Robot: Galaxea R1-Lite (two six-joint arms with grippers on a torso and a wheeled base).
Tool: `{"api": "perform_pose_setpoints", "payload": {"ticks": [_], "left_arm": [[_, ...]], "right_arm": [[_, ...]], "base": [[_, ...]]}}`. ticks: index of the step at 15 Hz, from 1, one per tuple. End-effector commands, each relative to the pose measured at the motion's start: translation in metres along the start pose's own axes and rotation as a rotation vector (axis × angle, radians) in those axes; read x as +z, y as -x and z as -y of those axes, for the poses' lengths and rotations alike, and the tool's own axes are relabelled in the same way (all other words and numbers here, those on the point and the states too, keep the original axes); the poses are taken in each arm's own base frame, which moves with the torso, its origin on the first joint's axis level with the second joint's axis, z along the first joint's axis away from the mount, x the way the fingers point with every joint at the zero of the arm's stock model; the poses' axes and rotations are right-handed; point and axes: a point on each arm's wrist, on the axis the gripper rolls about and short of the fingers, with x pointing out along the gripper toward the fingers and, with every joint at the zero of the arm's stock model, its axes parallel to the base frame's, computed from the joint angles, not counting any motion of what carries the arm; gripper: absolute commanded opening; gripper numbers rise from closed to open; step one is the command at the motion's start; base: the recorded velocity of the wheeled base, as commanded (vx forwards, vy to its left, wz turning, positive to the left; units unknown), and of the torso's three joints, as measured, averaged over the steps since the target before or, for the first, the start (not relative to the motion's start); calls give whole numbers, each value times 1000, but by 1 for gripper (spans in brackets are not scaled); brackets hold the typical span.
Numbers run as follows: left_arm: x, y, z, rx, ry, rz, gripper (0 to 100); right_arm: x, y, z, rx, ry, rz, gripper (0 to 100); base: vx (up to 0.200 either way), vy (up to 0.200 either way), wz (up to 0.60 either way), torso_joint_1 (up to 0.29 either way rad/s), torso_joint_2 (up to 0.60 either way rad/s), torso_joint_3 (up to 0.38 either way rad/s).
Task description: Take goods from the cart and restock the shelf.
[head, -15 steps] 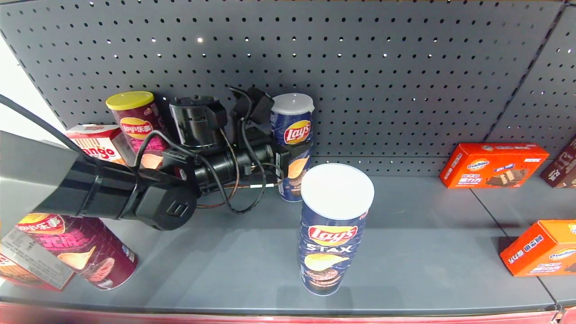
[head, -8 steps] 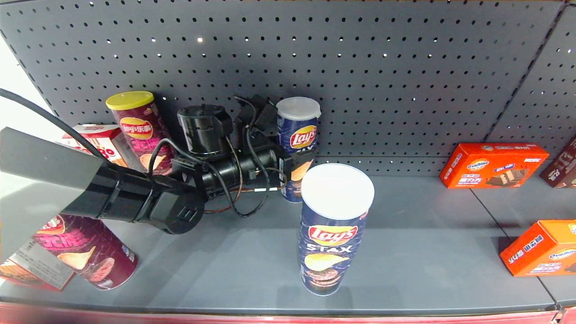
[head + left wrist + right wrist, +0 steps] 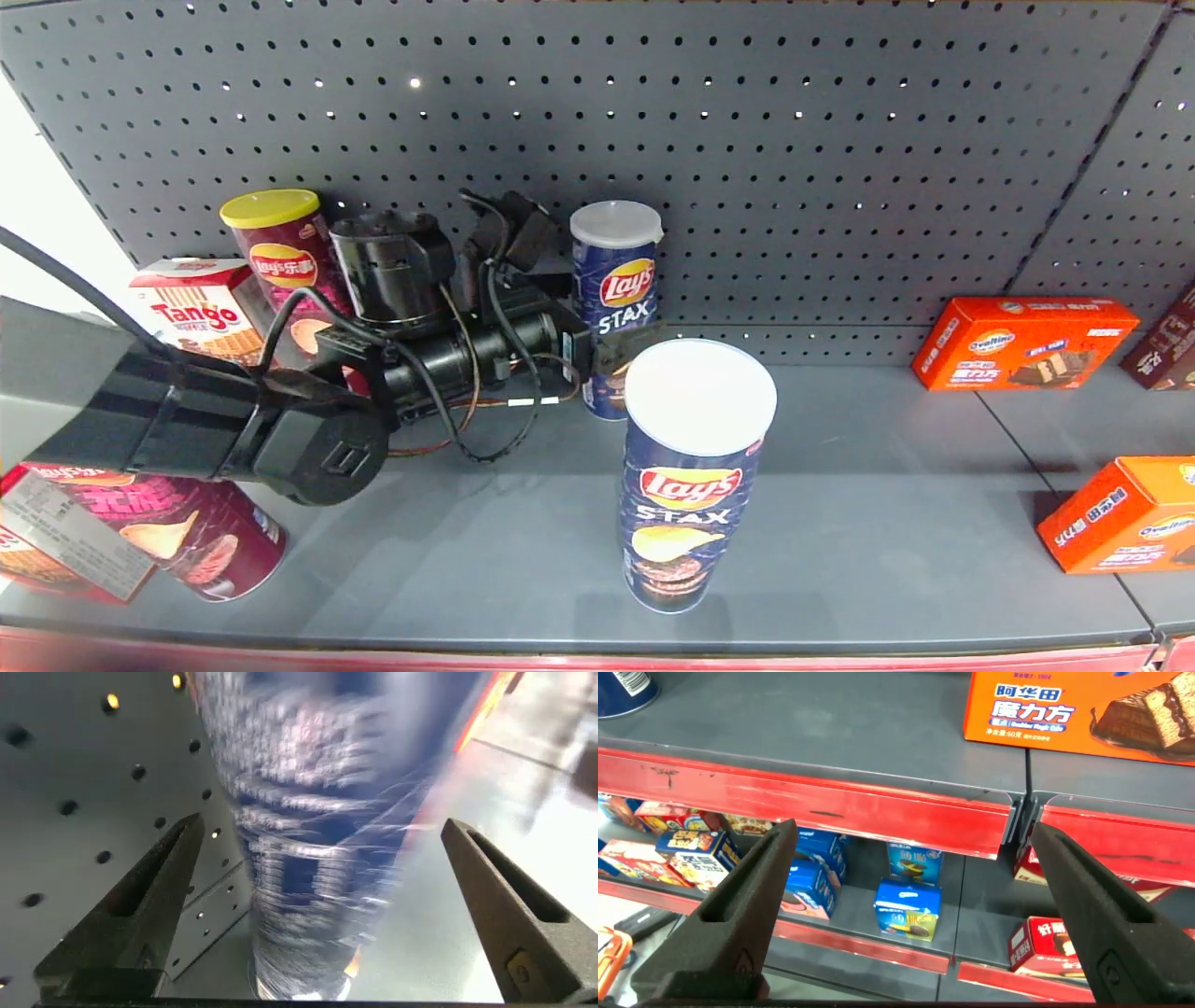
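A blue chip can [image 3: 614, 280] with a clear lid stands upright at the back of the grey shelf [image 3: 887, 523], against the pegboard. My left gripper [image 3: 611, 353] is open around its lower half; in the left wrist view the can [image 3: 318, 859] sits between the spread fingers [image 3: 140, 896] with a gap on each side. A second, larger blue chip can [image 3: 691, 476] stands near the shelf's front. My right gripper [image 3: 913, 833] is open and holds nothing, in front of the shelf's red front edge [image 3: 831, 793].
A maroon can with a yellow lid [image 3: 285, 261] and a wafer box [image 3: 196, 308] stand left of my arm. Another maroon can [image 3: 187, 532] stands at the front left. Orange boxes [image 3: 1022, 341] [image 3: 1120, 513] sit at the right. Lower shelves hold blue boxes [image 3: 910, 910].
My left gripper has let go of the back blue can, which went from tilted to upright. The left arm has drawn back slightly to the left.
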Motion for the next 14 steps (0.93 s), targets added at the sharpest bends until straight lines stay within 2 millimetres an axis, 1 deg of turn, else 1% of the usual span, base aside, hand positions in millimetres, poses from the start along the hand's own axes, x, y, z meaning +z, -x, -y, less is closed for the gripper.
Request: {"api": "perform_pose_setpoints", "payload": {"ticks": [1,3,6,11,12,14], "left_arm": [[15,18,7,4,-9,23,100],[18,29,12,16,-11,19,100],[10,44,21,82,-49,-33,100],[9,49,28,151,-48,-54,100],[2,51,27,171,-58,-81,100],[-2,52,25,237,-89,-114,100]], "right_arm": [[0,0,0,0,0,-2,100],[0,0,0,0,0,-2,100],[0,0,0,0,0,-2,100],[0,0,0,0,0,-2,100],[0,0,0,0,0,-2,100],[0,0,0,0,0,-2,100]], "base": [[0,0,0,0,0,0],[0,0,0,0,0,0],[0,0,0,0,0,0],[0,0,0,0,0,0],[0,0,0,0,0,0],[0,0,0,0,0,0]]}}
